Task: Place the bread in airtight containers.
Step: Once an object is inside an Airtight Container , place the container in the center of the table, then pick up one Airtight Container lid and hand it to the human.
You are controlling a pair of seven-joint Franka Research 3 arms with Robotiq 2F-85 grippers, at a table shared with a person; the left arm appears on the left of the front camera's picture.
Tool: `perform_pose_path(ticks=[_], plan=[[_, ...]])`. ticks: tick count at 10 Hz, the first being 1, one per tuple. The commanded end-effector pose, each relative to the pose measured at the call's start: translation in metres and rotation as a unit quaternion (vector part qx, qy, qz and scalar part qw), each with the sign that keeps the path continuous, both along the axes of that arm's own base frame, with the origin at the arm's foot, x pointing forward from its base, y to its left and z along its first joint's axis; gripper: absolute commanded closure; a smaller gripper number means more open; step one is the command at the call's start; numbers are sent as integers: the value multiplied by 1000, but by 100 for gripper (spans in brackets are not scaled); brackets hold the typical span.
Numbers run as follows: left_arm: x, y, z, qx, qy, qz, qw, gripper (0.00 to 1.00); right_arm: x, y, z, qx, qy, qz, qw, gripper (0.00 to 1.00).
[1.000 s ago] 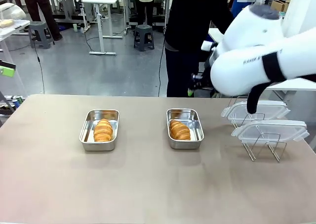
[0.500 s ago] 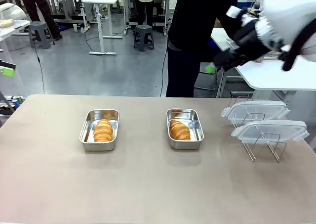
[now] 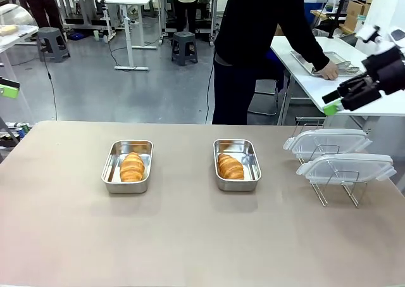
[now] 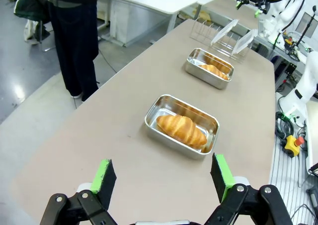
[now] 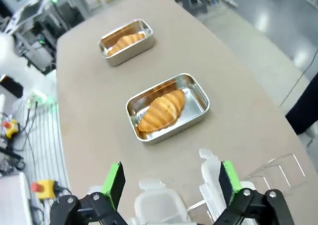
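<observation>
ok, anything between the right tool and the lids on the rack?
Nothing visible. The right tool hangs open in the air above the two clear lids, which lean in the wire rack. From there to the nearer tub only table shows.

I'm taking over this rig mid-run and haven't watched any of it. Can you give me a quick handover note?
Left hand: open, empty, raised over the table's left end.
Right hand: open, empty, raised high at the right, above the lids.
Things: the left croissant lies in the left tub, the right croissant in the right tub. The far lid and near lid rest on the wire rack at the right.
Done: bread is in both tubs.
Left: both tubs are uncovered; the likely next step is to fit a lid on each.
</observation>
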State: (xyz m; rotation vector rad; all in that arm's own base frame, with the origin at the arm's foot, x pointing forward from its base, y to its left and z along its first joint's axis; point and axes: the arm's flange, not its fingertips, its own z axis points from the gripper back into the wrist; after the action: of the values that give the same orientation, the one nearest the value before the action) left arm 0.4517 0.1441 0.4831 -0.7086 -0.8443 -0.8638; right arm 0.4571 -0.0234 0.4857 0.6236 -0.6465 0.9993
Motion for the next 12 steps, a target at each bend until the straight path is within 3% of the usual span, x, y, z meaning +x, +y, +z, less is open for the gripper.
perform_pose_path(ticks=[1, 3, 5, 6, 7, 12], plan=[[-1, -1, 2, -2, -4, -4, 1000, 0, -6, -19, -20, 48, -57, 49, 996, 0], [-1, -1, 2, -2, -4, -4, 1000, 0, -18, -32, -31, 78, -87, 65, 991, 0], [-1, -1, 2, -2, -4, -4, 1000, 0, -20, -37, -34, 94, -82, 64, 990, 0], [-1, -1, 2, -2, -4, -4, 1000, 0, -20, -36, -34, 85, -62, 64, 992, 0], [-1, -1, 2, -2, -4, -4, 1000, 0, -23, -39, -31, 76, -77, 59, 992, 0], [-1, -1, 2, -2, -4, -4, 1000, 0, -23, -39, -31, 76, -77, 59, 992, 0]])
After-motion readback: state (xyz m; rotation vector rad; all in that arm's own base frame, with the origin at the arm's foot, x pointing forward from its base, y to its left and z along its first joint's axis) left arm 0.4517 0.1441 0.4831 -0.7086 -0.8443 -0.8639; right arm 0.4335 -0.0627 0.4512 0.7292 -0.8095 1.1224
